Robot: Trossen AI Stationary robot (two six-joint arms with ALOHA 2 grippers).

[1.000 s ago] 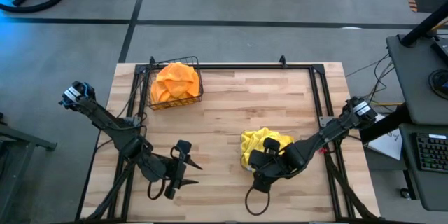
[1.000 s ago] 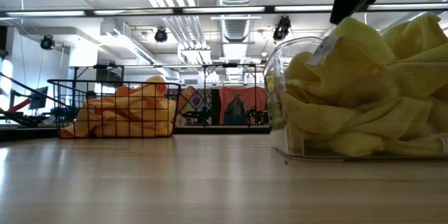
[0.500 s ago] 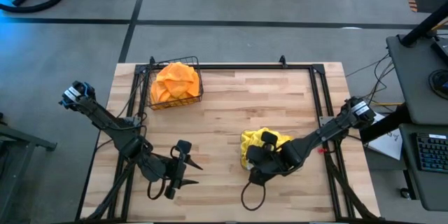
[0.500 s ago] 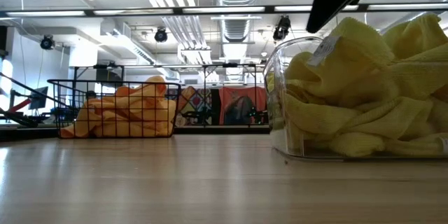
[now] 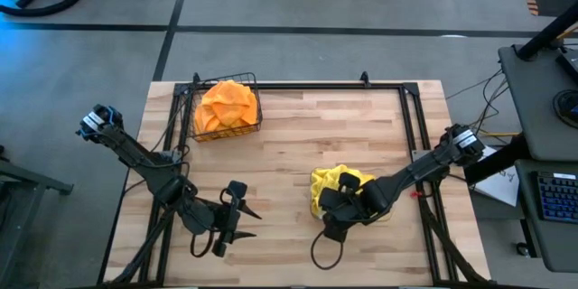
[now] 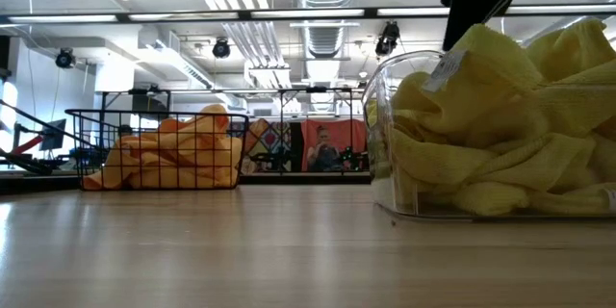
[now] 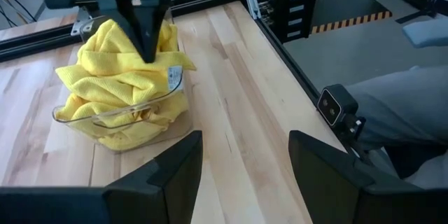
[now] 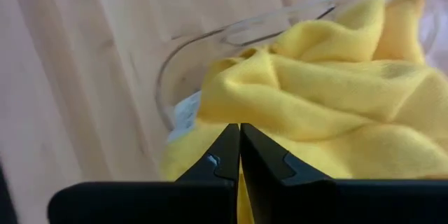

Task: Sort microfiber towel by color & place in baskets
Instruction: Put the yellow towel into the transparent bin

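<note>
two grippers at the table's near edge. left gripper [image 5: 233,219], at 7 o'clock on the wooden table [image 5: 298,135]: fingers apart, nothing between them, held raised. right gripper [image 5: 332,209], at 5 o'clock: fingers pressed together, poised over the yellow microfiber towels [image 5: 332,183]. these are heaped in the clear plastic bin [image 7: 122,115], 5 o'clock of centre. orange microfiber towels [image 5: 226,106] fill the dark wire basket [image 5: 225,132] at 11 o'clock, far corner.

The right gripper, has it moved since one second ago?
Yes. In the high view the right gripper has slid slightly over the clear bin; jaws shut.
</note>
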